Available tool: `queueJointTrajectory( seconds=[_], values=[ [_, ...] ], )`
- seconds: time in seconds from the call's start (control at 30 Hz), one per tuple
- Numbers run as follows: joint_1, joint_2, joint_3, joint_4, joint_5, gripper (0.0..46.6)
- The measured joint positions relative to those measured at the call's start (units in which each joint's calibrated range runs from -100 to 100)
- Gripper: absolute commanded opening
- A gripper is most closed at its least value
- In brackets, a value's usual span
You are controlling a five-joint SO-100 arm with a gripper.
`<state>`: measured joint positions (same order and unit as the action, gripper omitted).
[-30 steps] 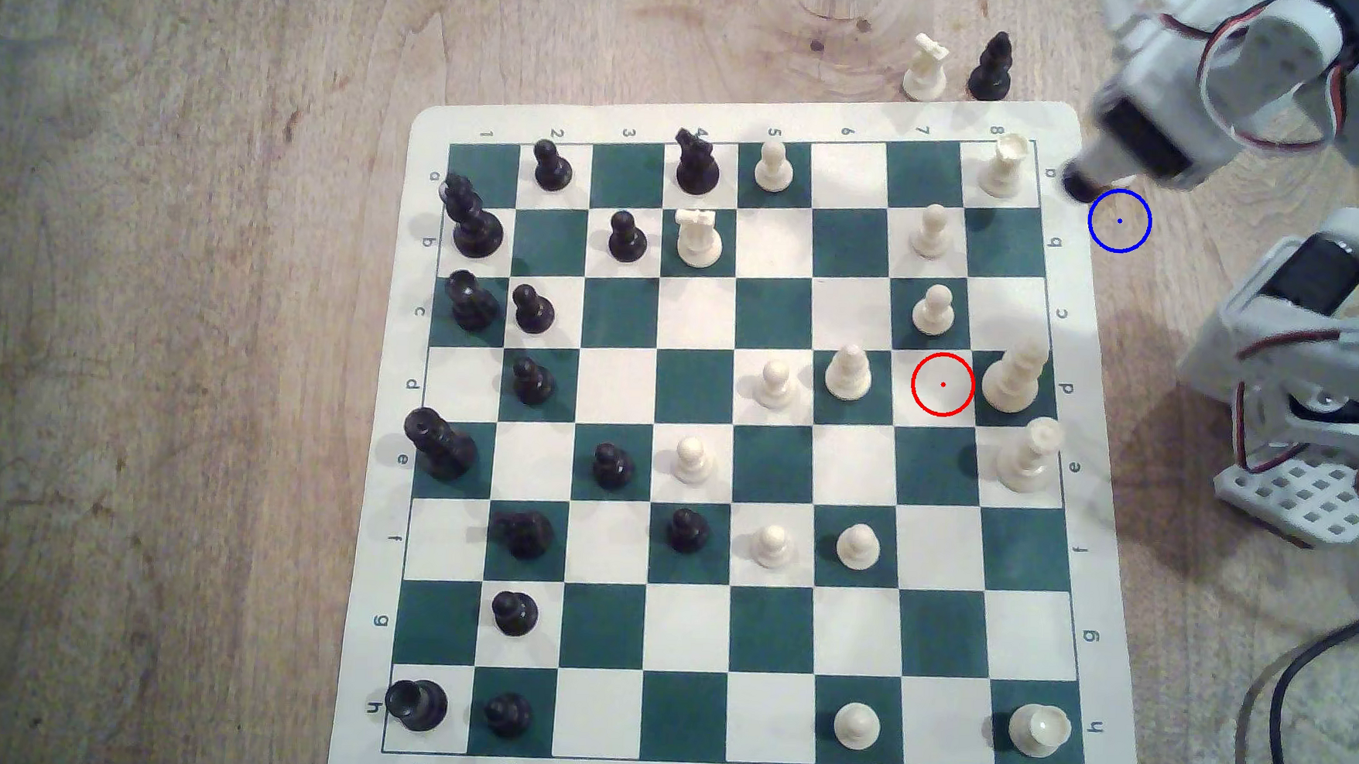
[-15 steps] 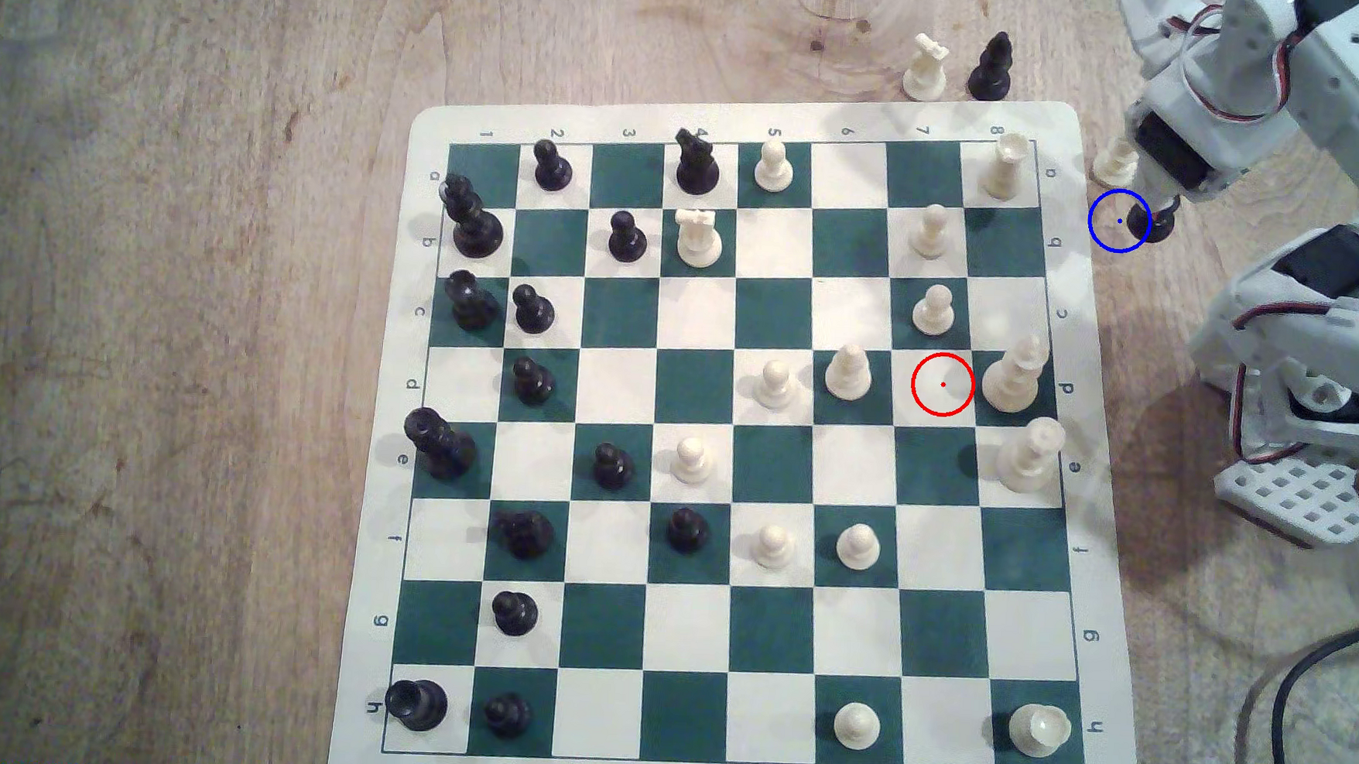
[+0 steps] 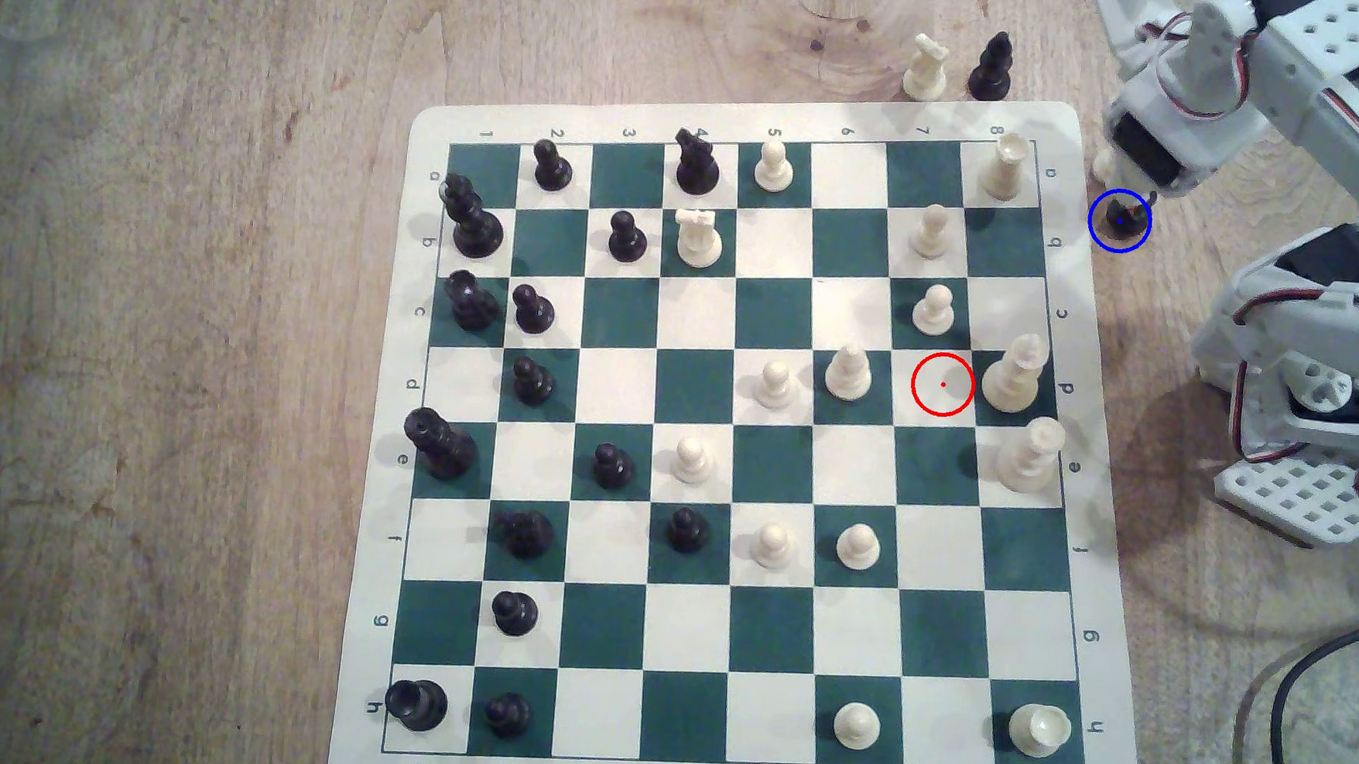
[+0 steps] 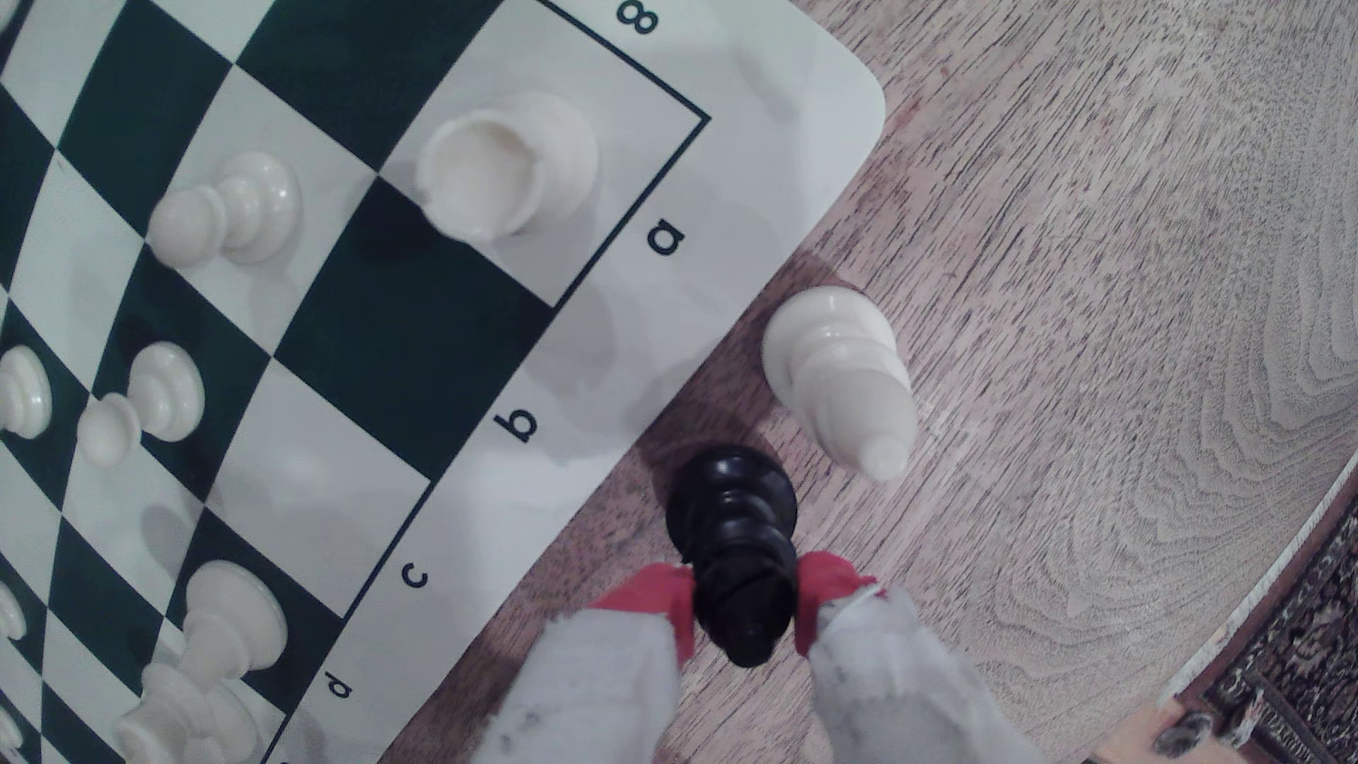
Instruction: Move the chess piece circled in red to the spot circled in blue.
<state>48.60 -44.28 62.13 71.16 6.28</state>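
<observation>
The chess piece, a small glossy black piece [image 3: 1120,218] [image 4: 735,529], is inside the spot circled in blue [image 3: 1093,235], on bare wood just off the board's right edge in the exterior view. Its base looks to rest on the wood. My gripper [image 3: 1135,203] [image 4: 744,602] reaches down over it from the arm. The red-tipped fingers [image 4: 672,599] press on both sides of its upper part, shut on it. The red ring [image 3: 943,384] marks an empty white square.
A cream piece [image 4: 838,375] [image 3: 1105,161] stands on the wood close beside the black one. A white rook [image 3: 1005,167] occupies the nearest board corner. Two captured pieces [image 3: 958,68] sit beyond the board. The arm base [image 3: 1314,496] and a cable [image 3: 1288,696] are at the exterior view's right.
My gripper carried the black piece from over the board's corner out past the ring, then back toward the exterior view's left, so the piece now lies inside the blue ring.
</observation>
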Motion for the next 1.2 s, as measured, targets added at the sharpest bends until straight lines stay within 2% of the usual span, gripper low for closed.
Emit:
queueJointTrajectory(
  seconds=[0.77,1.2],
  values=[
    [-1.25,0.92,1.45,-3.59,0.00,1.1],
    [-1.33,0.92,1.45,-1.99,1.66,0.9]
  ],
)
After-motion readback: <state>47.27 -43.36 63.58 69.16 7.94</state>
